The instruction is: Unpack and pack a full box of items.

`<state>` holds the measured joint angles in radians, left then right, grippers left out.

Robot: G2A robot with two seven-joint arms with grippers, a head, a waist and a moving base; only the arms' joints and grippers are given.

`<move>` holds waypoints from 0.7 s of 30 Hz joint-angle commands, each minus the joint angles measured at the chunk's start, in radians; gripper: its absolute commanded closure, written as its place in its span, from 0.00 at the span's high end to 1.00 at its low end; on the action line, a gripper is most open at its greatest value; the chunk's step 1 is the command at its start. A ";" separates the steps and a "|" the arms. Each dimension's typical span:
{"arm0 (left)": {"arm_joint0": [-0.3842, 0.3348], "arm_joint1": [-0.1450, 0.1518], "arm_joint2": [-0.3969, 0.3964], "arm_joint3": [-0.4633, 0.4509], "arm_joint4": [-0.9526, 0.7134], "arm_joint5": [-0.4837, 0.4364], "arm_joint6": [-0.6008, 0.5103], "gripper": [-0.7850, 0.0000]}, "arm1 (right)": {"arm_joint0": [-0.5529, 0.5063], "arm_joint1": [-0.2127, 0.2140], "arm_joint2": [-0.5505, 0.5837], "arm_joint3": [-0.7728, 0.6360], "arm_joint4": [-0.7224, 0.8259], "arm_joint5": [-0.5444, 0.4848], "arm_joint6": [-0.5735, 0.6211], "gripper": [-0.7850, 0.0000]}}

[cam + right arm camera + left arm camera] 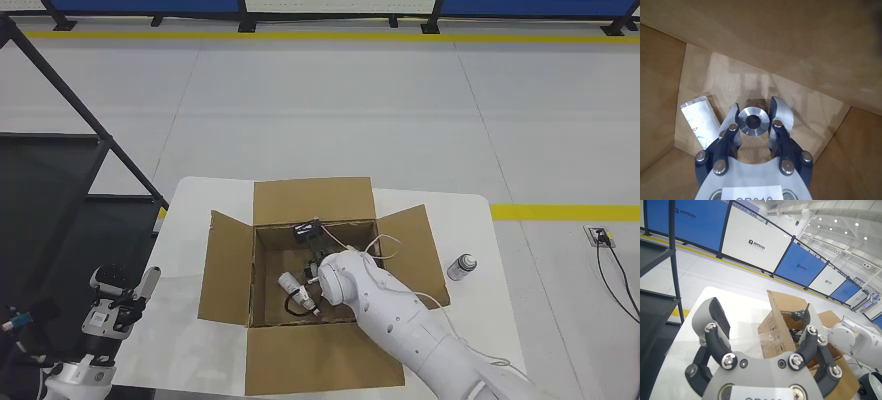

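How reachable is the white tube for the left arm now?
Probably not: the left gripper sits outside the cardboard box, and the right gripper, around a metal cylinder, is beside the white tube.

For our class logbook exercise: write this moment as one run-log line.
right pincer: closing on metal cylinder, inside box | left pincer: open, outside box | white tube: lying on box floor
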<state>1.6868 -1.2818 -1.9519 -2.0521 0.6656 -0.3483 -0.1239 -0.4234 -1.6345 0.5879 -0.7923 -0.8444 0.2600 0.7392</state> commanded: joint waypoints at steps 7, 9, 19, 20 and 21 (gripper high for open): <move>0.000 0.000 0.000 0.000 0.000 0.000 0.000 1.00 | -0.068 0.053 0.083 -0.254 -0.113 0.027 0.050 0.00; 0.000 0.000 0.000 0.000 0.000 0.000 0.000 1.00 | -0.119 0.084 0.131 -0.389 -0.181 0.045 0.082 0.00; 0.000 0.000 0.000 0.000 0.000 0.000 0.000 1.00 | -0.604 0.225 0.543 -1.264 -0.635 0.175 0.189 0.00; 0.000 0.000 0.000 0.000 0.000 0.000 0.000 1.00 | -0.657 0.232 0.590 -1.335 -0.653 0.183 0.190 0.00; 0.000 0.000 0.000 0.000 0.000 0.000 0.000 1.00 | -0.708 0.237 0.639 -1.394 -0.667 0.191 0.193 0.00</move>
<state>1.6868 -1.2818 -1.9519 -2.0521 0.6656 -0.3483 -0.1239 -1.0544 -1.4035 1.1541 -2.0794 -1.4909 0.4411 0.9298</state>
